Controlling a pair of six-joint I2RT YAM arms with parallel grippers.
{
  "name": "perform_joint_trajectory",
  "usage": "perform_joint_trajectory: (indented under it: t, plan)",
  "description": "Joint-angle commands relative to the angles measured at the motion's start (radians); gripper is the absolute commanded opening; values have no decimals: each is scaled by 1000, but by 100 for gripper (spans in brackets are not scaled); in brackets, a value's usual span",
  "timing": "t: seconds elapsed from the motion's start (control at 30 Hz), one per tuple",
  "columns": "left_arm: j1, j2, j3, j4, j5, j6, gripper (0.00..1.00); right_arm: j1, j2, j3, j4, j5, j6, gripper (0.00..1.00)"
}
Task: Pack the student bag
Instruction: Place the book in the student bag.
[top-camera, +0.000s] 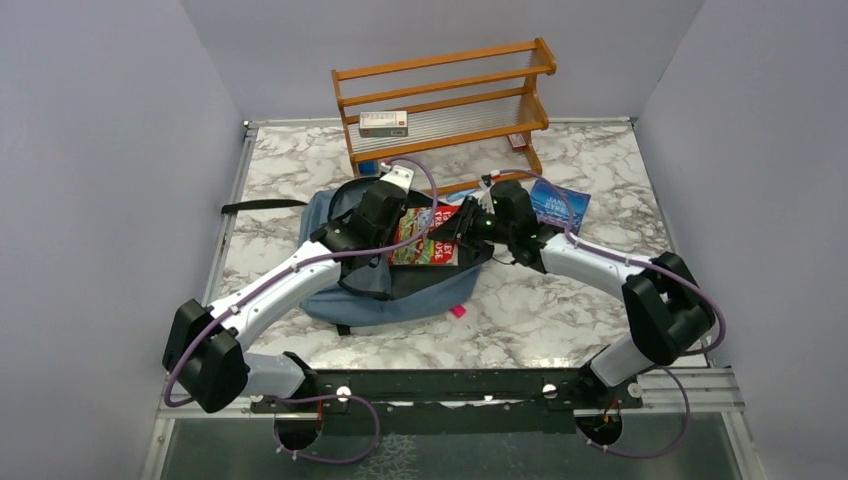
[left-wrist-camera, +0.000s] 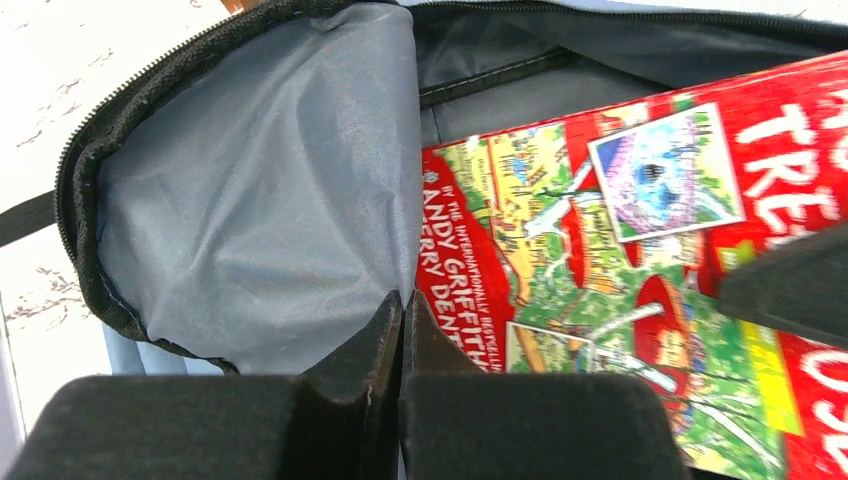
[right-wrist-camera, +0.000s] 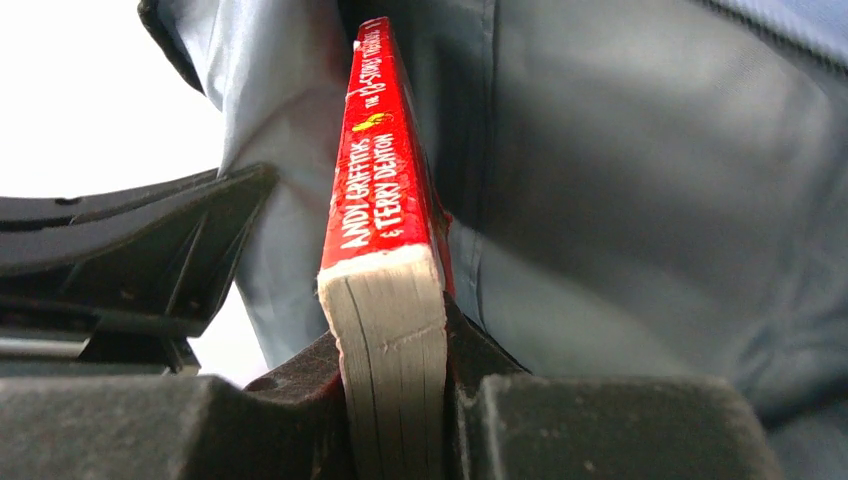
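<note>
The student bag (top-camera: 405, 295) lies in the middle of the table with its top unzipped and facing the rack. My left gripper (top-camera: 385, 205) is shut on a fold of the bag's grey lining (left-wrist-camera: 270, 190) at the opening's left side and holds it up; the jaws (left-wrist-camera: 403, 305) are pressed together on the fabric. My right gripper (top-camera: 467, 226) is shut on a red paperback book (top-camera: 425, 245) and holds it partway inside the opening. In the right wrist view the book (right-wrist-camera: 385, 200) stands spine up between the fingers (right-wrist-camera: 395, 340), with bag fabric (right-wrist-camera: 640, 200) beside it.
A wooden rack (top-camera: 445, 100) stands at the back with a small box (top-camera: 384, 123) on its shelf. A blue book (top-camera: 560, 203) lies right of the bag. A black strap (top-camera: 262, 206) trails to the left. A small pink item (top-camera: 458, 311) lies near the bag's front.
</note>
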Motion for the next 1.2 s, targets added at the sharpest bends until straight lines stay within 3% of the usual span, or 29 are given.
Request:
perform_joint_trajectory:
  t: [0.0,0.3,0.77,1.03,1.17]
  plan:
    - [2,-80,-24,121,63,1,0,21,46,27,205,-93,99,1]
    - [4,-114,-58,144,94,-19,0,82,210,116,336,-139,192,1]
    - [3,-104,-44,140,70,-40,0,165,465,285,427,50,151,1]
    - [3,-71,-31,139,50,-54,0,206,577,402,321,98,95,2]
    - [3,-65,-27,131,30,-50,0,209,606,408,291,98,76,12]
